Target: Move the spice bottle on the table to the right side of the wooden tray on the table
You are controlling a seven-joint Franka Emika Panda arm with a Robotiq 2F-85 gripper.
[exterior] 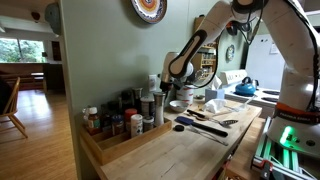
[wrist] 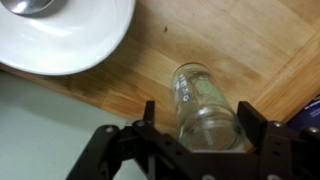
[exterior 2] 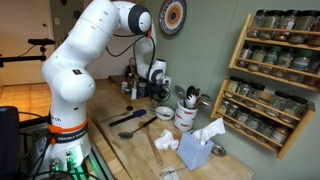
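Wrist view gives us, from the left, a white bowl (wrist: 70, 40) with something of grey metal in it at the frame's top edge. At the bowl's 4 o'clock is the spice bottle (wrist: 205, 105), clear glass with contents we cannot make out, over the bare table (wrist: 260, 50); the gripper (wrist: 198, 110) straddles it, one jaw on each side, though we cannot tell whether they press on it. In an exterior view the wooden tray (exterior: 100, 152), crowded with upright bottles and jars (exterior: 125, 118), lies at the gripper's 8 o'clock.
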